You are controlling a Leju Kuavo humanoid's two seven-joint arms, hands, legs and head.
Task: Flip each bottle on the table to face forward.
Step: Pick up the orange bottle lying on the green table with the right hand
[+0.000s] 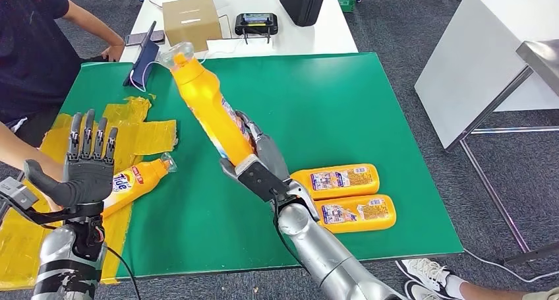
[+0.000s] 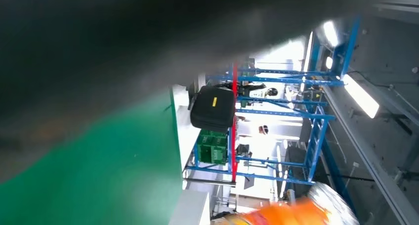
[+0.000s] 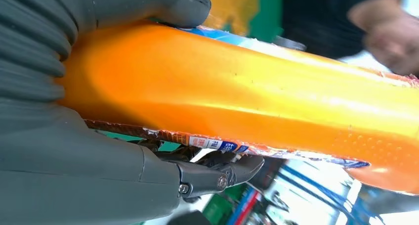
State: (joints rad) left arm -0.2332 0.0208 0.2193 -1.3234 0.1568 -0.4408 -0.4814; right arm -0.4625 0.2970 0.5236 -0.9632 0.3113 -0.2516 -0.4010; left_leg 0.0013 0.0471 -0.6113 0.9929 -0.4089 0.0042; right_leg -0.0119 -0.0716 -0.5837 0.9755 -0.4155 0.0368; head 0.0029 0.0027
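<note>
The green table point(image 1: 343, 102) has bare room at its middle and far right, while two orange bottles point(image 1: 343, 180) lie side by side near the front right edge and a third bottle point(image 1: 135, 179) lies on yellow sheets point(image 1: 142, 136) at the left. The right hand point(image 1: 260, 161) grips the raised bottle point(image 1: 207, 105) by its base, tilted, cap toward the far left. The left hand point(image 1: 89, 161) hovers above the left bottle, fingers spread, holding nothing.

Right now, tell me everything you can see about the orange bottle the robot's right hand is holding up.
The held bottle is a long orange plastic detergent bottle with a clear cap at its far end and a printed label along one side. The right hand grips it near its base, thumb on one side, fingers on the other. It is lifted off the green mat, tilted with its cap pointing up and away toward the cardboard box.
</note>
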